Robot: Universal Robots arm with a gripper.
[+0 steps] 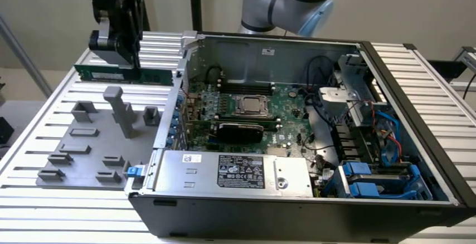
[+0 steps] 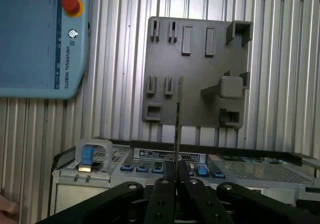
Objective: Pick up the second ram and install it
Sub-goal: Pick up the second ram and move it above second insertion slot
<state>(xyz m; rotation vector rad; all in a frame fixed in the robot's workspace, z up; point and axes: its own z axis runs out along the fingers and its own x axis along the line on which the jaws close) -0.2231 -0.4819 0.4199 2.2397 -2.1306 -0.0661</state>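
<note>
My gripper (image 1: pixel 121 61) is shut on the second ram (image 1: pixel 126 74), a long thin green board held level in the air. It hangs above the far end of the grey holder plate (image 1: pixel 88 144), to the exterior view's left of the open computer case (image 1: pixel 297 199). In the wrist view the second ram (image 2: pixel 177 119) shows edge-on as a thin dark line running out from between my closed fingers (image 2: pixel 168 181), over the grey holder plate (image 2: pixel 200 39). The green motherboard (image 1: pixel 286 96) lies inside the case.
The holder plate carries several grey blocks and one tall post (image 1: pixel 117 110). The case's near side holds a power supply (image 1: pixel 238 171) and blue drive bays (image 1: pixel 375 183). A blue teach pendant (image 2: pixel 35 39) lies on the ribbed metal table (image 1: pixel 67 210).
</note>
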